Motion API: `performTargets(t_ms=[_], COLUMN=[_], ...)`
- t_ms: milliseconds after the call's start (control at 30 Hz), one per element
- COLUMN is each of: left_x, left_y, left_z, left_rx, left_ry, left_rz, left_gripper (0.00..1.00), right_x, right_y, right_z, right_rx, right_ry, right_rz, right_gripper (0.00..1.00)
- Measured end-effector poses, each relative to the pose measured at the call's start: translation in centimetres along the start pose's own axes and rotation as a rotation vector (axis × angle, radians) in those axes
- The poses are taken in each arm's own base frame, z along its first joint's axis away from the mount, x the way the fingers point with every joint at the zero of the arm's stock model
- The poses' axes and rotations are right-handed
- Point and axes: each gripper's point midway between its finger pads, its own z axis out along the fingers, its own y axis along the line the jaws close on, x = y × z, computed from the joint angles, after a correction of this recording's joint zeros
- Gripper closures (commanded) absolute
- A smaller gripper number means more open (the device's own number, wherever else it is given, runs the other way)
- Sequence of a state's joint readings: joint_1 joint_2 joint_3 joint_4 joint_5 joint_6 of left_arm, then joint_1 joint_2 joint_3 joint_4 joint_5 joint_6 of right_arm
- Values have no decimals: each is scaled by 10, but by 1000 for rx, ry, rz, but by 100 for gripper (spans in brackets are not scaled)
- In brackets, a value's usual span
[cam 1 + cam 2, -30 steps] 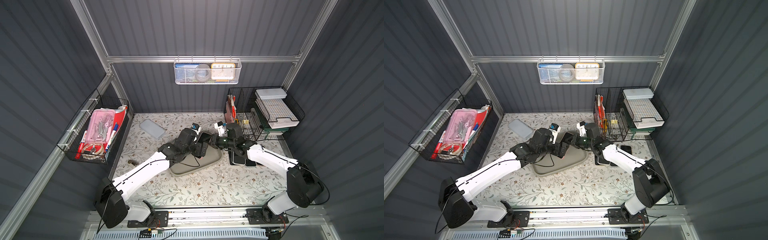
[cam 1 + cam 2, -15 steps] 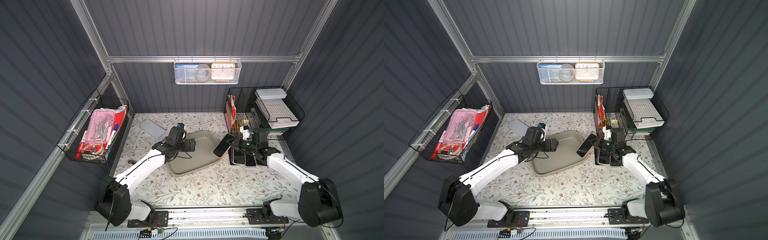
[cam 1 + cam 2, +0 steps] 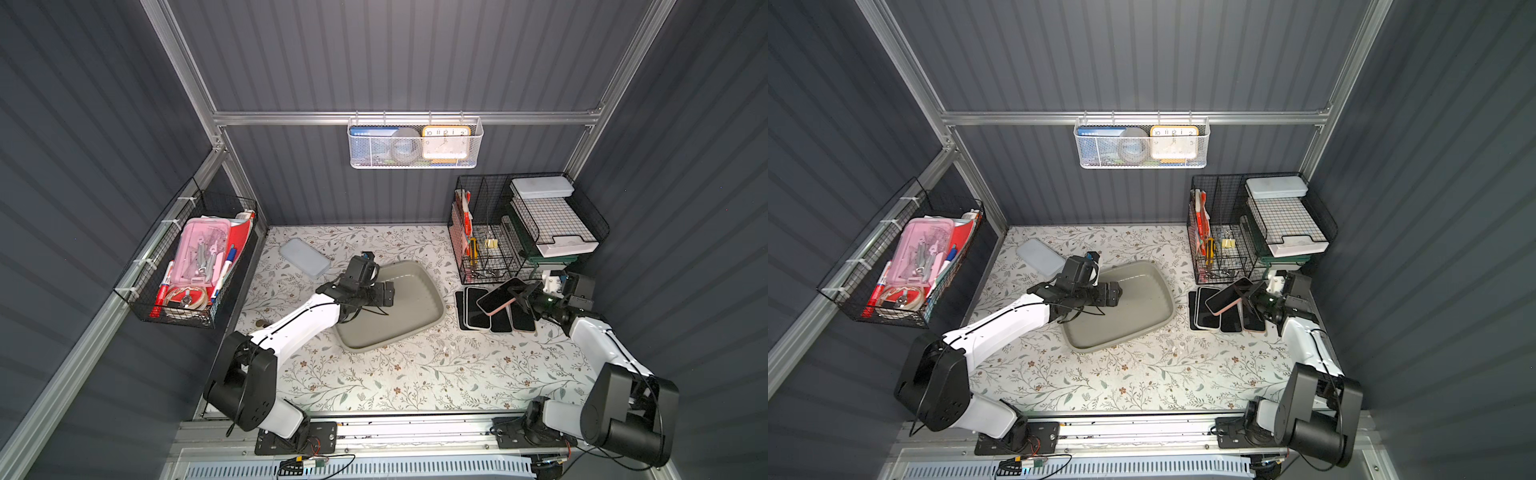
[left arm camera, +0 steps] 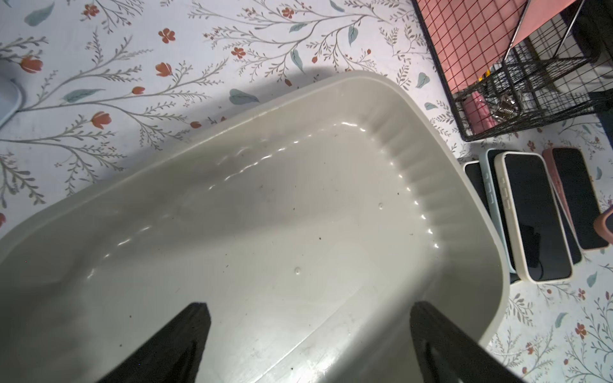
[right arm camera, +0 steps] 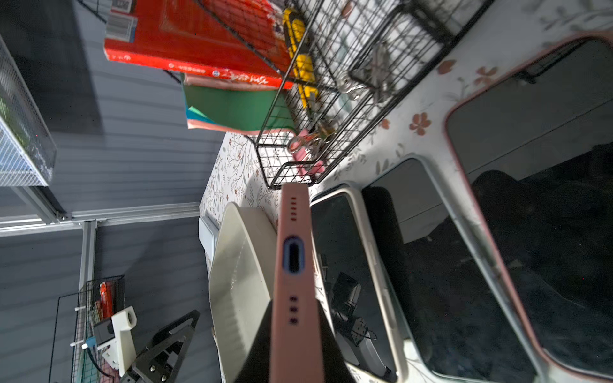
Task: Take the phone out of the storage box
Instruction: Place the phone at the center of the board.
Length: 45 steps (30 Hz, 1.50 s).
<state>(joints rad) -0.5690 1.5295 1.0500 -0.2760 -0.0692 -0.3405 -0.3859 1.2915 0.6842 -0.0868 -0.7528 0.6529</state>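
- The table (image 3: pixel 415 374) has a cover with a floral print, and both arms reach over it from their bases at the near edge.
- The left gripper (image 3: pixel 389 294) is over the near-left part of the storage box (image 3: pixel 405 320). In the left wrist view its two black fingers (image 4: pixel 185 335) stand wide apart, released, above the bare floor of the box (image 4: pixel 298 199).
- The storage box is a shallow grey-beige tray. It lies at an angle in the middle of the table in both top views.
- The right gripper (image 3: pixel 524 296) is clenched on one short end of the phone (image 3: pixel 500 296). This phone has a pink case and a dark screen that faces up.
- The phone is outside the storage box, to its right. It is tilted in the air over a row of phones (image 3: pixel 478 307) that lie flat on the table.
- In the right wrist view the edge of the phone with the charging port (image 5: pixel 293 252) faces the camera.
- Behind the row stands a black wire organizer (image 3: pixel 482 232).
- A pale blue-grey slab (image 3: pixel 304 257) lies at the far left of the table.
- A black wire basket (image 3: pixel 187 266) hangs on the left wall.
- A white mesh basket (image 3: pixel 415 143) with a yellow clock (image 3: pixel 446 141) hangs on the back wall.
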Motion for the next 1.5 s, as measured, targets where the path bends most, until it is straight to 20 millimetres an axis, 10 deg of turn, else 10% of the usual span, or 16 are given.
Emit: performTargets(t_ms=[600, 1067, 1500], left_x=[-5, -6, -11], left_y=[-5, -5, -4], left_z=[12, 13, 11], left_rx=[13, 13, 0], left_ry=[14, 13, 2], left_rz=[1, 4, 4], left_gripper=[1, 1, 1], right_x=[-48, -62, -63], right_y=[-92, -98, -99], right_z=[24, 41, 1], right_rx=[36, -26, 211], right_ry=[-62, -65, -161], right_rz=[226, 256, 154], right_gripper=[100, 34, 5])
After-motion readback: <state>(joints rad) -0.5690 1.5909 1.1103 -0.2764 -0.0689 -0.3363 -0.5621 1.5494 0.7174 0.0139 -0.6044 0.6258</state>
